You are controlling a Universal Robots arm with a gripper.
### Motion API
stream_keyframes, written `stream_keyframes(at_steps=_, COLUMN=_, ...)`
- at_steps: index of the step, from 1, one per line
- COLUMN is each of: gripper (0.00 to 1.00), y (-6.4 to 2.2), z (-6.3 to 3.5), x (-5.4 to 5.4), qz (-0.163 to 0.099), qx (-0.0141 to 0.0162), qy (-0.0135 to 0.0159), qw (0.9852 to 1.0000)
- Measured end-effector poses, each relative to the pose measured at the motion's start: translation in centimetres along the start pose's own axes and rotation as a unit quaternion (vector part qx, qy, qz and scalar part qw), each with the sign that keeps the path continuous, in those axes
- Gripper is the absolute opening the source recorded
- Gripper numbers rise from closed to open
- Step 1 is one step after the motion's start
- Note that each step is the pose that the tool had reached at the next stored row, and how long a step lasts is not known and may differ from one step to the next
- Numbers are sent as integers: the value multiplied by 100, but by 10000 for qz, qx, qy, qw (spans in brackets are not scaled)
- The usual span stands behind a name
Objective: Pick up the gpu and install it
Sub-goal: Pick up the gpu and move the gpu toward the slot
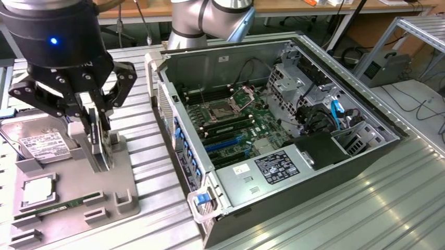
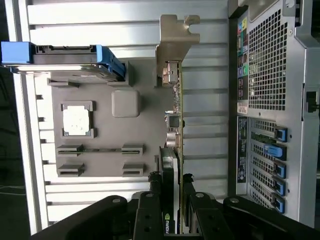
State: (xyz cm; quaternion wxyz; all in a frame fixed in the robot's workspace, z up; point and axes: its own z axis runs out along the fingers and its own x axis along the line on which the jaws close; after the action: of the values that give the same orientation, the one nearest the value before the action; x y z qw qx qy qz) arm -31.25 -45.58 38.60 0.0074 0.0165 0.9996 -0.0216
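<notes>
The black gripper (image 1: 97, 125) is down over the grey plastic holder tray (image 1: 122, 179), and its fingers (image 2: 152, 197) are pinched on the gpu (image 1: 102, 143), a thin card with a glossy black shroud. In the wrist view the gpu (image 2: 172, 125) stands on its edge, silver end bracket (image 2: 175, 42) pointing away from the gripper (image 2: 170, 197). It sits along the tray's edge nearest the open black computer case (image 1: 292, 130). A silver hard drive with a white label (image 1: 41, 143) lies at the tray's far edge in the exterior view, and a square silver processor chip (image 1: 38, 191) and a narrow green RAM stick (image 1: 59, 205) are toward its near edge. Tray and case rest on the ribbed metal tabletop (image 1: 375, 208).
</notes>
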Motion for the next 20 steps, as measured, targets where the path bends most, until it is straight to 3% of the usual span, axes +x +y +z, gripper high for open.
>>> stream_keyframes(at_steps=6, gripper=27, y=8, z=-248, x=-3, qz=-1, qx=98, qy=-3, qw=10000)
stream_keyframes(at_steps=12, gripper=27, y=17, z=-440, x=-5, qz=-2, qx=177, qy=-6, qw=9998)
stream_keyframes(at_steps=14, gripper=27, y=18, z=-476, x=-7, qz=-3, qx=195, qy=-7, qw=9998)
stream_keyframes(at_steps=20, gripper=27, y=19, z=-477, x=-6, qz=-3, qx=195, qy=-9, qw=9998)
